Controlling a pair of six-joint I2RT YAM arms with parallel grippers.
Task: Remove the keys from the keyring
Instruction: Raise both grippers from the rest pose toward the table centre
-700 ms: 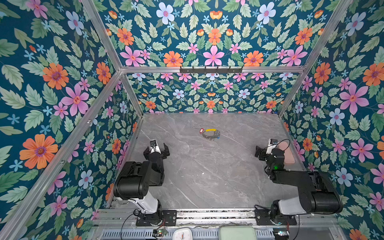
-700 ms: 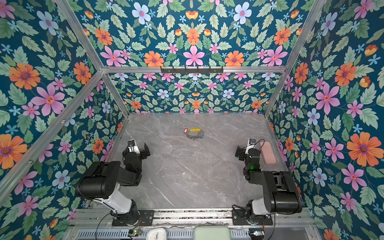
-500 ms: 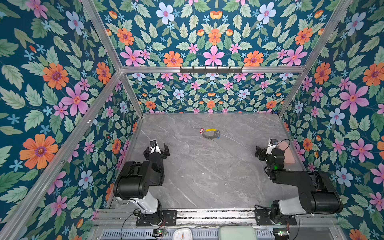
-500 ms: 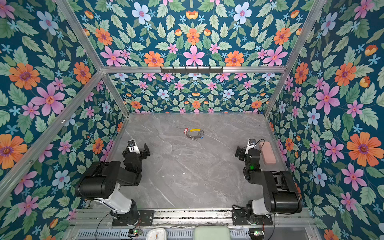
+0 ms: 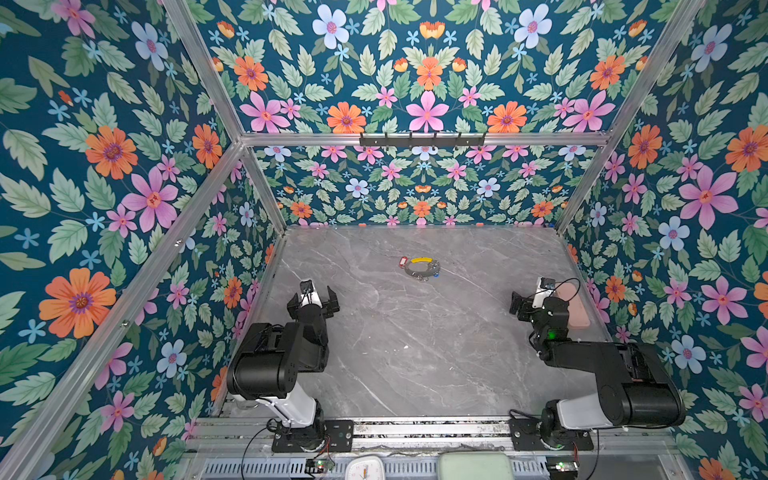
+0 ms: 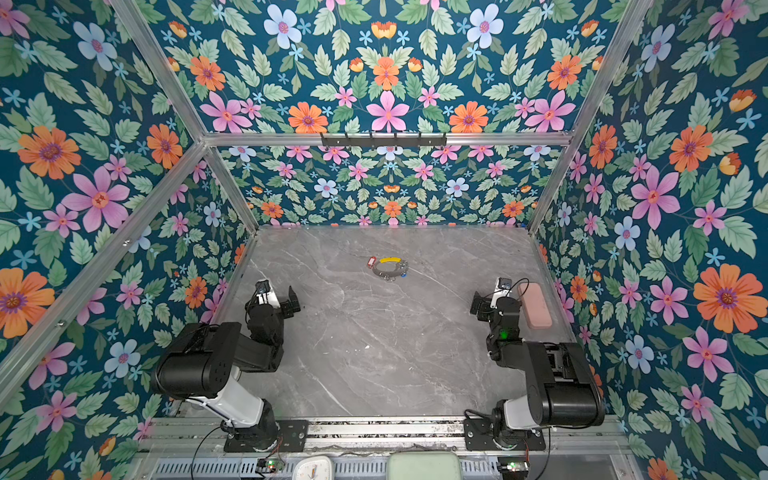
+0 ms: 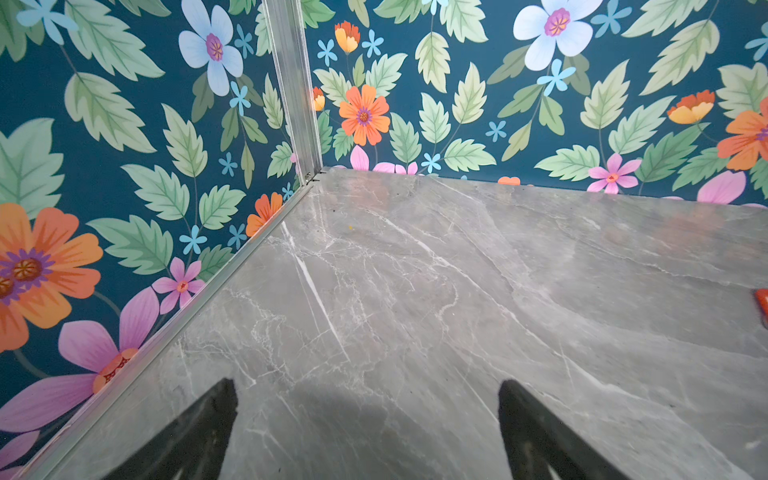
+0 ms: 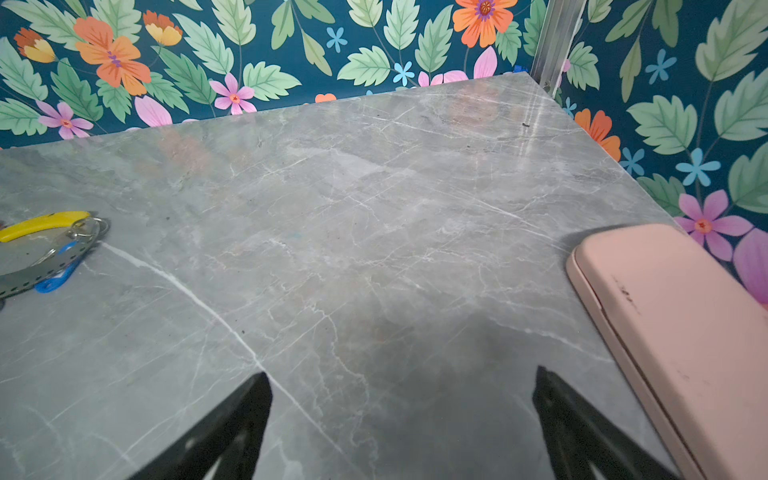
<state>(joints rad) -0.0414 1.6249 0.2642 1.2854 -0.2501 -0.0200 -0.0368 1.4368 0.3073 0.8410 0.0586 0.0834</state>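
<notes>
In both top views, a grey marble table (image 5: 415, 365) sits inside floral walls. The keyring (image 5: 420, 271) — a dark hoop with a yellow section — lies flat toward the far middle of the table. A red-tagged key (image 5: 402, 262) touches its left edge and a blue-tagged key (image 5: 435, 274) its right edge. The left gripper (image 5: 311, 294) and right gripper (image 5: 534, 297) hover at their own sides, well apart from the keyring, claws spread wide and empty. A pink case (image 5: 575, 307) lies just beside the right gripper, along the wall. In the left wrist view, the left gripper's dark fingers (image 7: 199, 428) stand wide apart over bare table, gripping nothing; a sliver of the red-tagged key (image 7: 762, 303) is partly in view. In the right wrist view, that claw's fingers (image 8: 232, 424) also gape empty — part of the keyring (image 8: 29, 272), its small metal loops (image 8: 89, 228) and the blue-tagged key (image 8: 56, 279) show to one side, the pink case (image 8: 665, 311) to the other.
</notes>
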